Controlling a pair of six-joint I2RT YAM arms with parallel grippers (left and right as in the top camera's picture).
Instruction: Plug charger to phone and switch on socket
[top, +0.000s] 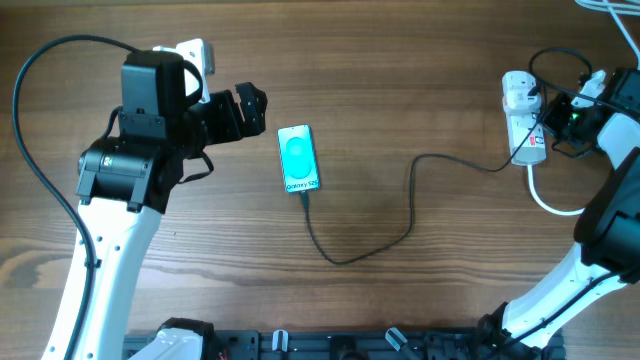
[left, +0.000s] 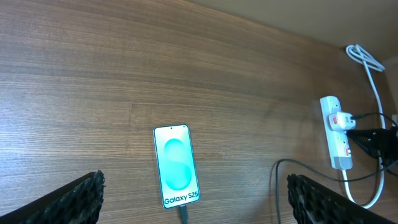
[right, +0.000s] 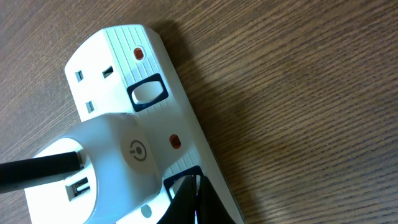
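— On the phone (top: 299, 158): where?
— Lies flat near the middle of the wooden bench (top: 420, 300), screen up. Glows light blue with a teal oval, "Galaxy S25" printed at the near end.
— And the charger (top: 412, 200)?
— Runs thin and black out of the phone's near end, loops toward the front edge, climbs back and crosses to the socket (top: 522, 120). Ends in a white adapter (right: 118, 162) seated in the strip, stamped with a power symbol.
— The socket itself?
— Sits far right, well apart from the phone. Looks white and elongated, with red dots (right: 138, 54) beside black-framed rocker switches (right: 148, 92) and a thick white cord (top: 545, 205) trailing off.
— Pincers?
— As for the left pincer (top: 262, 110): hangs near the phone's left side, spread wide, gripping nothing. As for the right pincer (right: 191, 190): pinched together, tips right at the socket's lower switch.
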